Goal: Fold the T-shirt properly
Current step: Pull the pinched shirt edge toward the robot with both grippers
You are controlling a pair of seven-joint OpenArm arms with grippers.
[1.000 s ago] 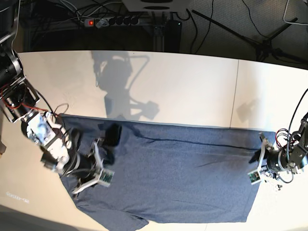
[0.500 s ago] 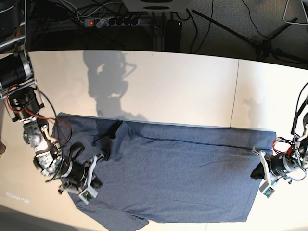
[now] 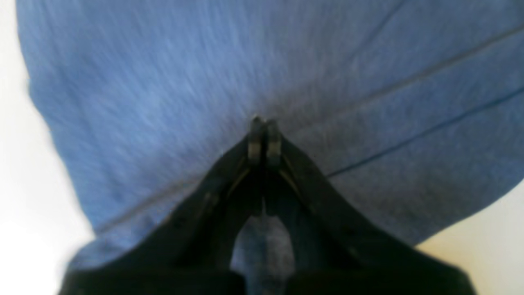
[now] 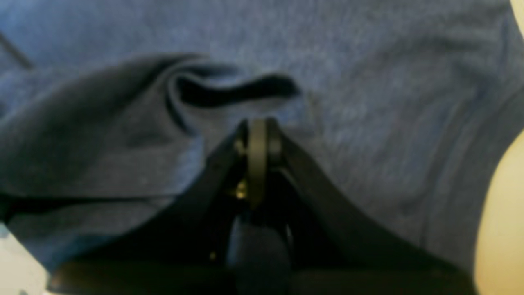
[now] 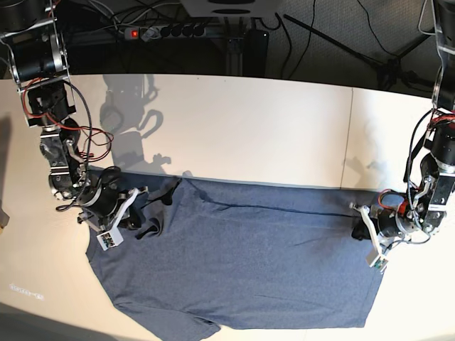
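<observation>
The blue-grey T-shirt [image 5: 256,270] lies spread across the near half of the white table [image 5: 249,121], plain side up. My left gripper [image 5: 358,229] sits at the shirt's right edge, which is drawn inward there. In the left wrist view the fingertips [image 3: 254,139] are pressed together, with the T-shirt [image 3: 204,73] pinched in the left gripper [image 3: 262,123]. My right gripper [image 5: 146,231] is at the shirt's left part, where the cloth bunches into dark folds. In the right wrist view the right gripper [image 4: 258,125] is shut on a raised ridge of the T-shirt [image 4: 368,82].
A power strip [image 5: 167,30] with a red switch and loose cables lies behind the table's far edge. Black stand legs [image 5: 384,67] reach across the floor at the back right. A seam [image 5: 348,135] divides the tabletop on the right.
The left gripper has shut on the shirt's right edge and pulled that corner inward. The right arm has swung up toward the far left, dragging bunched cloth with it.
</observation>
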